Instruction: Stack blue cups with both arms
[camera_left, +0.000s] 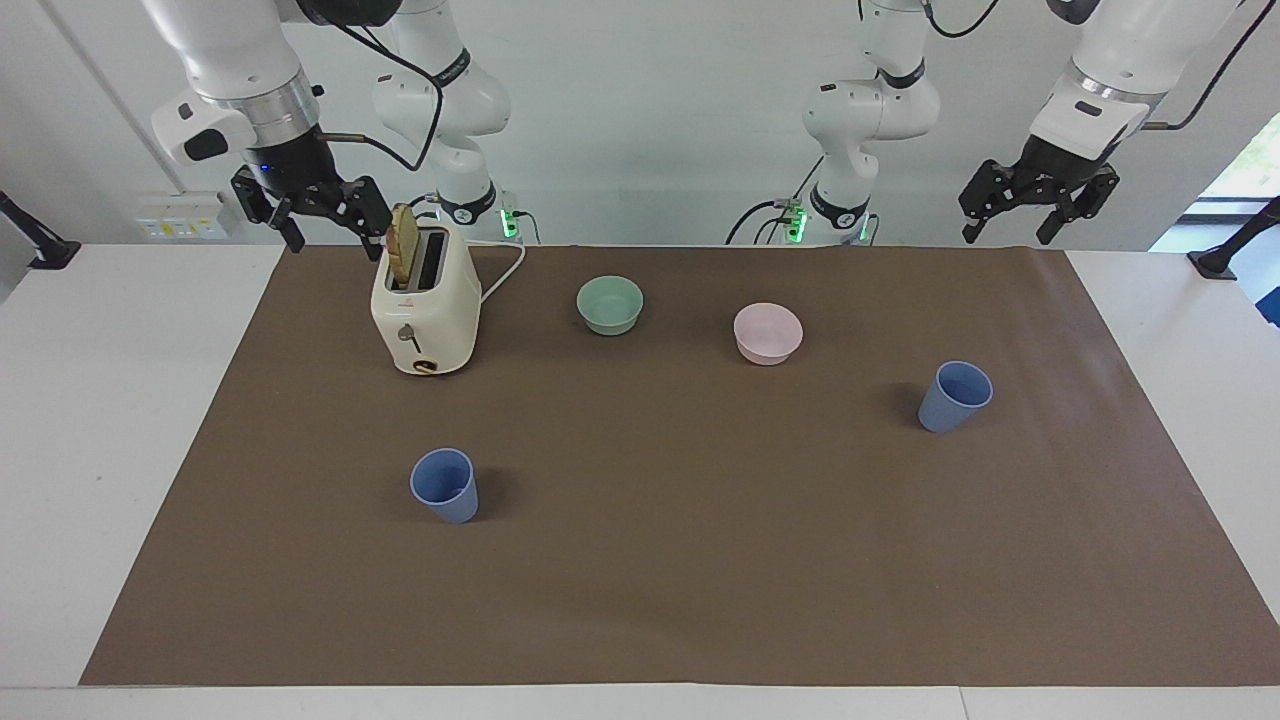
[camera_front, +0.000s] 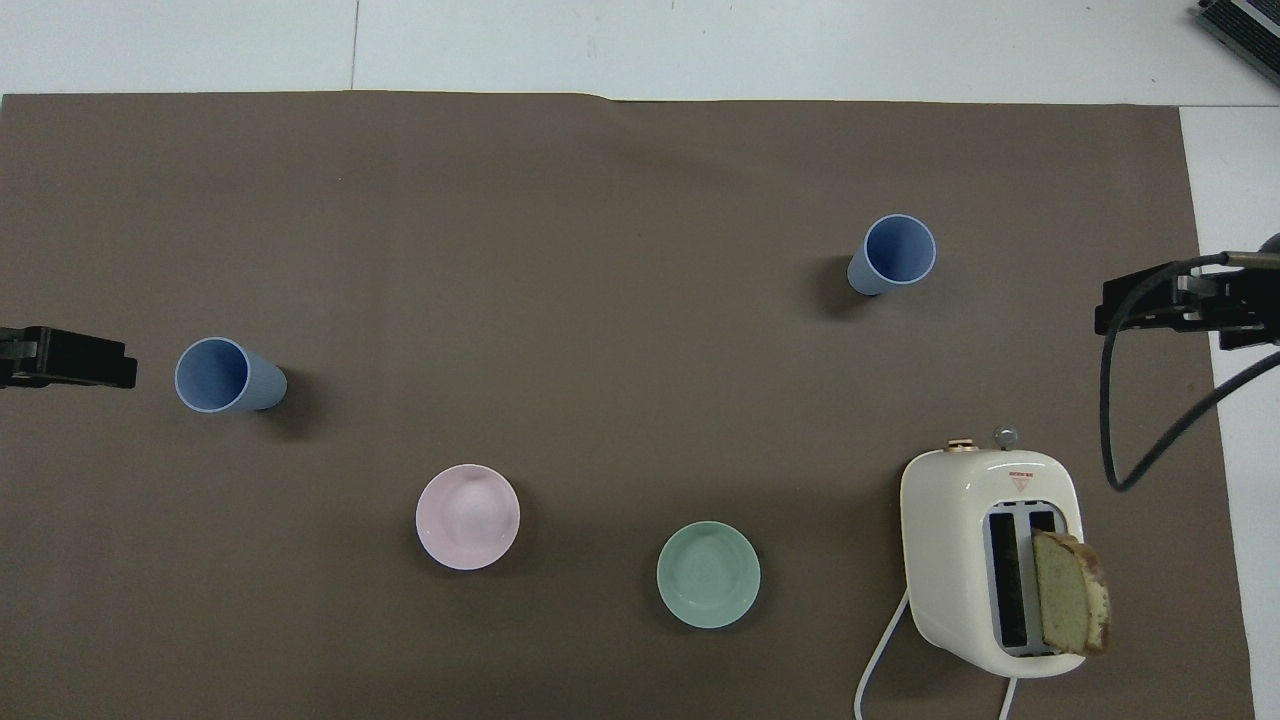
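Observation:
Two blue cups stand upright and apart on the brown mat. One blue cup (camera_left: 955, 397) (camera_front: 225, 375) is toward the left arm's end. The other blue cup (camera_left: 445, 485) (camera_front: 890, 255) is toward the right arm's end, farther from the robots. My left gripper (camera_left: 1006, 236) (camera_front: 66, 357) hangs open and empty, high over the mat's left edge. My right gripper (camera_left: 336, 236) (camera_front: 1180, 300) hangs open and empty over the mat's edge beside the toaster. Neither gripper touches a cup.
A cream toaster (camera_left: 425, 310) (camera_front: 990, 560) with a bread slice (camera_left: 403, 243) sticking out stands near the right arm. A green bowl (camera_left: 610, 304) (camera_front: 708, 574) and a pink bowl (camera_left: 767, 332) (camera_front: 467, 516) sit between the cups and the robots. The lower parts of my two arms stand by the wall.

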